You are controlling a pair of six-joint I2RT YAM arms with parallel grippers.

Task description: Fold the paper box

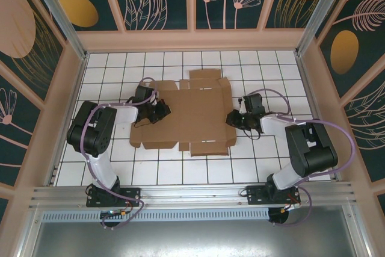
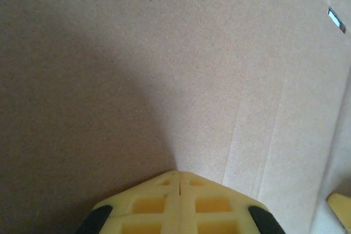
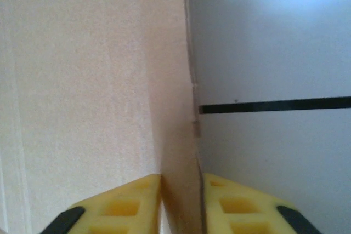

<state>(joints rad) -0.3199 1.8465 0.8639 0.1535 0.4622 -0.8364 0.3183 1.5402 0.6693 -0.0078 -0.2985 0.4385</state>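
Observation:
The paper box (image 1: pixel 192 115) lies as a mostly flat brown cardboard sheet with flaps in the middle of the tiled table. My left gripper (image 1: pixel 161 112) is over the sheet's left part, shut with nothing between its fingers. In the left wrist view its joined tips (image 2: pixel 179 172) point at the cardboard (image 2: pixel 164 69), close to crease lines and a small slit (image 2: pixel 335 19). My right gripper (image 1: pixel 233 117) is at the sheet's right edge. In the right wrist view it (image 3: pixel 182 178) is closing on an upturned flap (image 3: pixel 175 108) of the box, one finger on each face.
The white tabletop with black grid lines (image 1: pixel 120 167) surrounds the sheet, and a bare tile with one grid line (image 3: pixel 274 104) lies just right of the upturned flap. Wooden-framed patterned walls (image 1: pixel 192 37) enclose the table. Both arm bases stand at the near edge.

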